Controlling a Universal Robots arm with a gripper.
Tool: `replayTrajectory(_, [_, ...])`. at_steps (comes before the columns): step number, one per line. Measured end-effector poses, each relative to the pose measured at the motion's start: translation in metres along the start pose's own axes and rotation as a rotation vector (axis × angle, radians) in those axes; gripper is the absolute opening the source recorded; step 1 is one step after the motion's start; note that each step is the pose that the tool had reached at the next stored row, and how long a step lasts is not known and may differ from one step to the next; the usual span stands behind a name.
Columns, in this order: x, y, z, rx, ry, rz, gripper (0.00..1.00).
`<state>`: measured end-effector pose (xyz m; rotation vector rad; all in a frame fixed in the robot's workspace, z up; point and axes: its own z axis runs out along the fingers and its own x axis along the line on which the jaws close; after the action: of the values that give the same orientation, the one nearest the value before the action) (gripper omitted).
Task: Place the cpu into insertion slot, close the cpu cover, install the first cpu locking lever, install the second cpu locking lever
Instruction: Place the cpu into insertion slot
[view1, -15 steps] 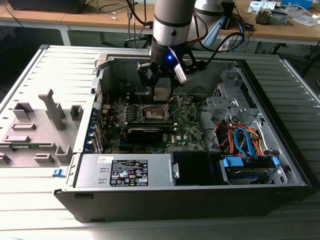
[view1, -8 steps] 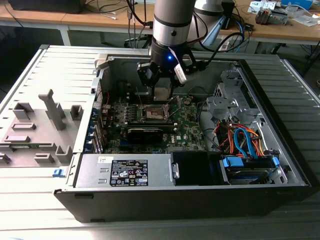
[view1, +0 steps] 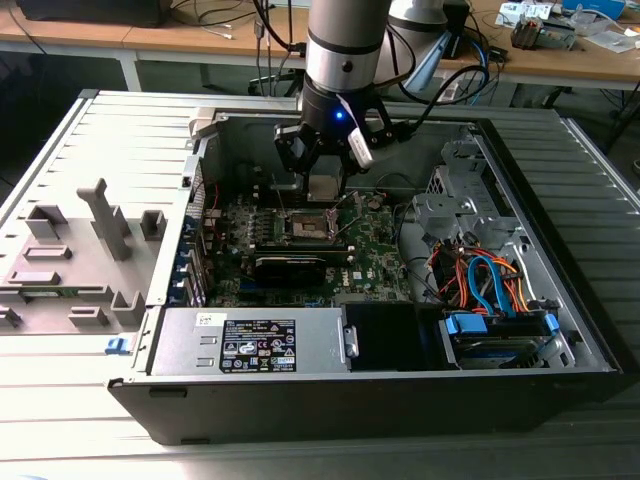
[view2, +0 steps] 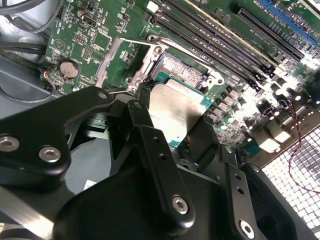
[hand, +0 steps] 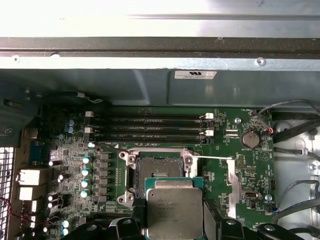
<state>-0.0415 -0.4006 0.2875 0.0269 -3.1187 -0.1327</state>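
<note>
- The gripper (view1: 325, 178) reaches down into the open computer case (view1: 560, 300) and hangs over the insertion slot (view1: 308, 228).
- Its black fingers (hand: 138, 220) are closed narrowly on two opposite edges of the cpu (hand: 174, 212), holding it with the silvery top up.
- In the exterior view the cpu hangs above the slot, apart from it and not seated.
- In both wrist views the cpu overlaps one edge of the slot; the rest of the slot's dark centre lies bare inside its silver rim.
- The cpu cover (hand: 231, 181) is raised off the slot and stands just beside it, on the side toward the round coin battery (hand: 250, 139).
- A thin lever (hand: 210, 157) runs from the slot's corner to the cover.
- The long memory sockets (hand: 150, 127) lie in parallel rows just beside the slot on the green board (hand: 225, 150), on a side next to the cover's.
- Beyond the slot's other side, away from the cover, small capacitors (hand: 86, 172) stand in a row.
</note>
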Motion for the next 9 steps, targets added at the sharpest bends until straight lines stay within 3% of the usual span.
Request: replayTrajectory(9, [0.0001, -0.0001, 0.0001, 0.0003, -0.0026, 0.031, 0.55])
